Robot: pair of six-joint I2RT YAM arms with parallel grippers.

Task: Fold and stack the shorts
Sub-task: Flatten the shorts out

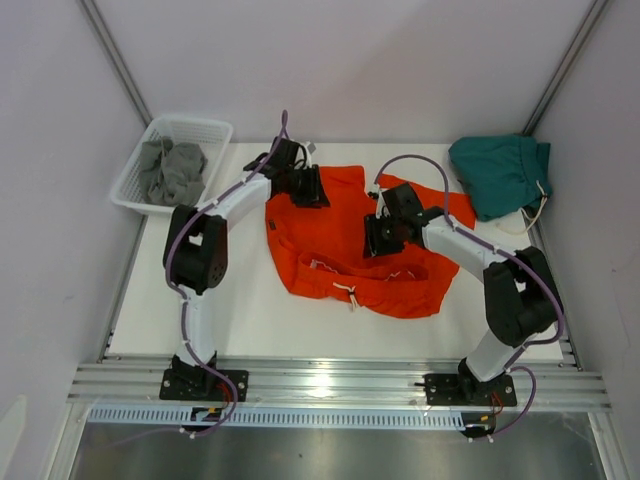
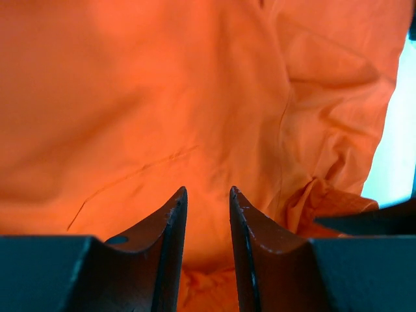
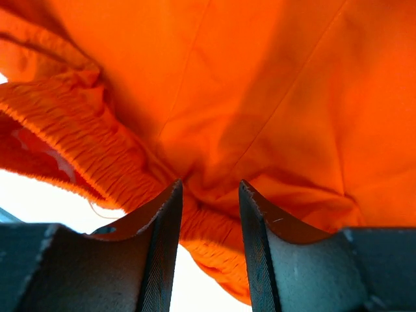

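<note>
**Both end effectors over the orange pair**

The orange shorts [image 1: 345, 250] lie spread and rumpled in the middle of the bench [image 1: 240, 320], waistband toward the near edge, white drawstring [image 1: 345, 292] showing. The left end effector [image 2: 205, 192] hovers part open above the cloth at the far left corner. The right end effector [image 3: 209, 185] hovers part open above the cloth by the gathered waistband, over on the right side. The teal shorts [image 1: 500, 172] sit heaped at the far right corner, apart from the orange pair. At far left, a white basket [image 1: 135, 175] holds grey cloth [image 1: 172, 170].
</note>
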